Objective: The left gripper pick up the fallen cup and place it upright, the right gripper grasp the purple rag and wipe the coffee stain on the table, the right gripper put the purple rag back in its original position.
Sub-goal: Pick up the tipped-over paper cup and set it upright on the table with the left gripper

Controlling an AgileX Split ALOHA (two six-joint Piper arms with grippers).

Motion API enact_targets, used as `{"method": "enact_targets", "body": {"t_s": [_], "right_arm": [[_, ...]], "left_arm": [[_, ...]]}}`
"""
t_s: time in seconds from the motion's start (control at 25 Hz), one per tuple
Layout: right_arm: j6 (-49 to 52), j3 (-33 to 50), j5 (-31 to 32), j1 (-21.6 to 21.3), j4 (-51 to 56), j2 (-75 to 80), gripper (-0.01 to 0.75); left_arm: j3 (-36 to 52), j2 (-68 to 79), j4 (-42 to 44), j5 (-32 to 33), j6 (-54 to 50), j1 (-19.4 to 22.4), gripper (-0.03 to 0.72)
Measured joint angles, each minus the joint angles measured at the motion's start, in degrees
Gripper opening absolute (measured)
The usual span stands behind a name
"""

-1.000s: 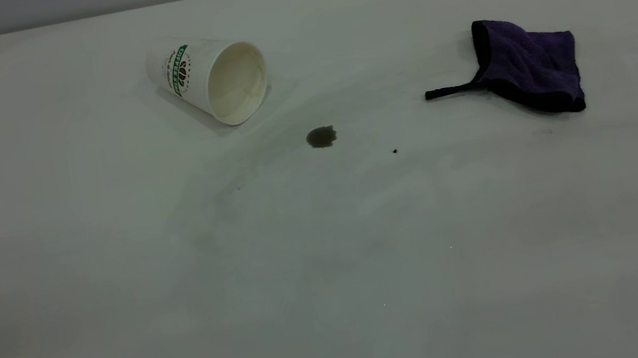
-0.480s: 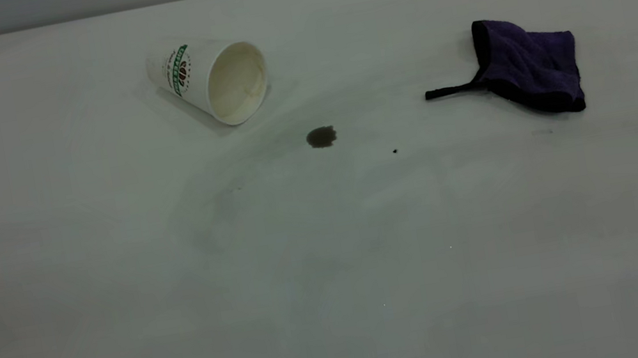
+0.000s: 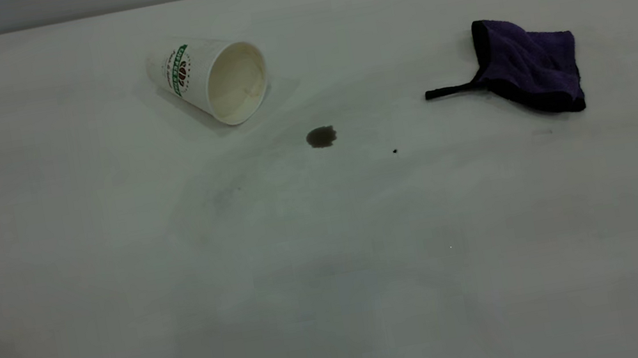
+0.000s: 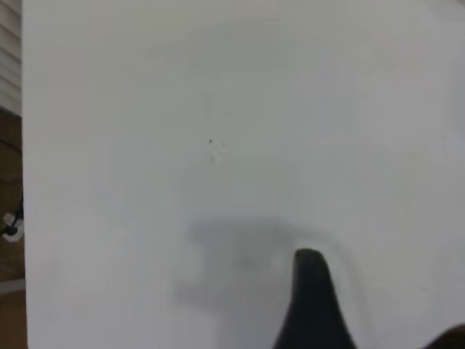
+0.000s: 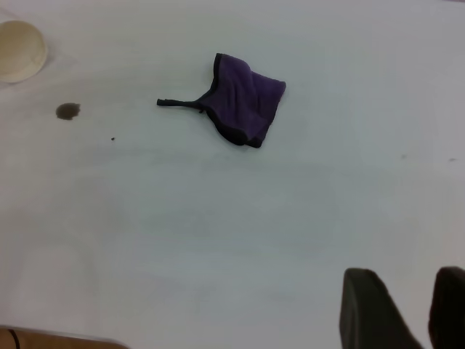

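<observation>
Nothing is grasped yet: the cup (image 3: 210,79) lies toppled beside the coffee stain (image 3: 321,136), awaiting the left claw (image 4: 378,313), its fingers wide open.

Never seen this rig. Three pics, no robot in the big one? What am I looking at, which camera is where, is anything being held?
It is a two-arm table robot with a camera outside and one on each wrist. The wide picture is the outside camera: both arms are out of its frame. It shows the table with the cup lying on its side, the coffee stain just in front of its mouth, and the purple rag to the right, untouched. The left wrist view shows bare table and one dark finger of the left gripper. The right wrist view shows the right gripper at its edge, far from the rag, fingers slightly apart. Nothing is held.
</observation>
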Motion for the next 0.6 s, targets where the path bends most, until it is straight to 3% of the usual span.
{"method": "enact_targets", "body": {"t_s": [0.16, 0.6], "right_arm": [[0.0, 0.0, 0.0, 0.0, 0.0, 0.0, 0.238], [0.0, 0.0, 0.0, 0.0, 0.0, 0.0, 0.238]], "left_arm": [[-7.5, 15.3, 2.8, -2.3, -0.5, -3.4, 0.664], [-31.0, 51.2, 30.6, 1.1, -26.5, -29.5, 0.68]]}}
